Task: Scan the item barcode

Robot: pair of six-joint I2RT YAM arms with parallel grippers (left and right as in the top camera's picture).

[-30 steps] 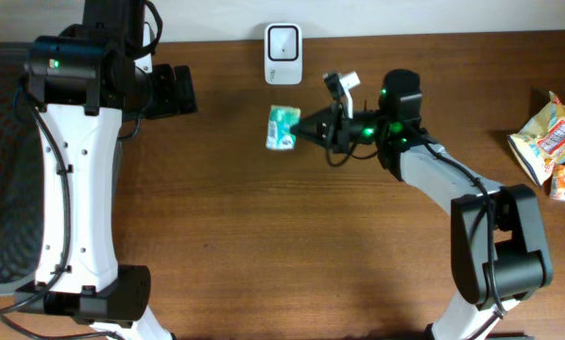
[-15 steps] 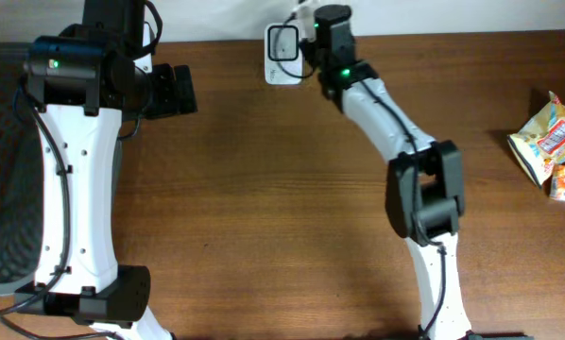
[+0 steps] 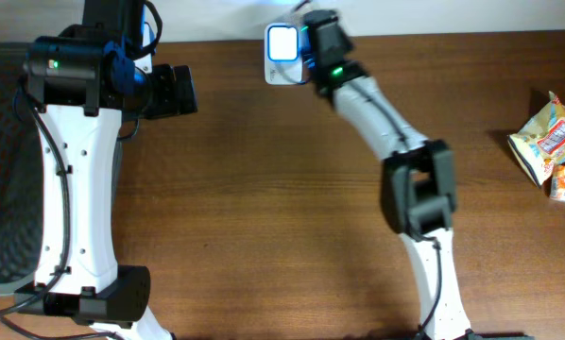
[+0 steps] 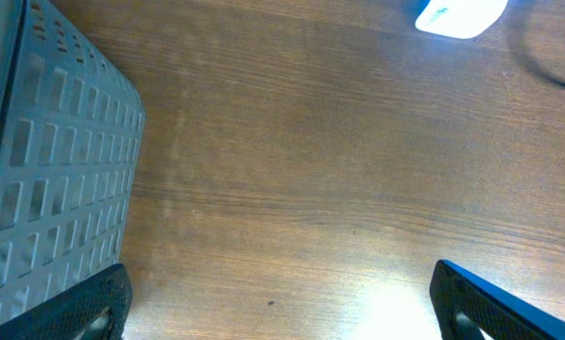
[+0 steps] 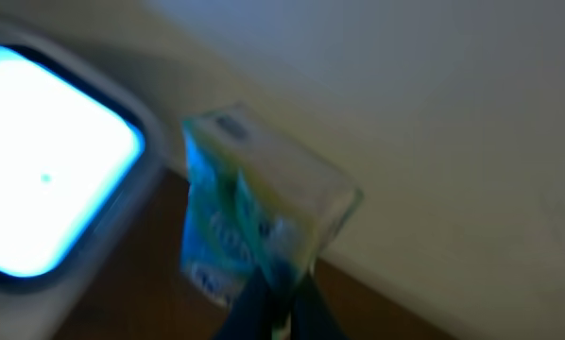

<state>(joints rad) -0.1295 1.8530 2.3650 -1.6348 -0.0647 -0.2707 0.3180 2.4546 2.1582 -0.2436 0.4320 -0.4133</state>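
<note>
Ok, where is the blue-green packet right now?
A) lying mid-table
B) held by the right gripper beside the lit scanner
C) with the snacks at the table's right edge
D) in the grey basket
B: the right wrist view shows the right gripper pinching the packet by its lower edge, right next to the scanner, whose window glows bright.

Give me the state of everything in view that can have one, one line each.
scanner: window lit bright.
right gripper: shut on the blue packet.
blue packet: held up beside the scanner window; too blurred to see the barcode.
left gripper: open, holding nothing.
snack bags: lying loose at the far right, away from both arms.
</note>
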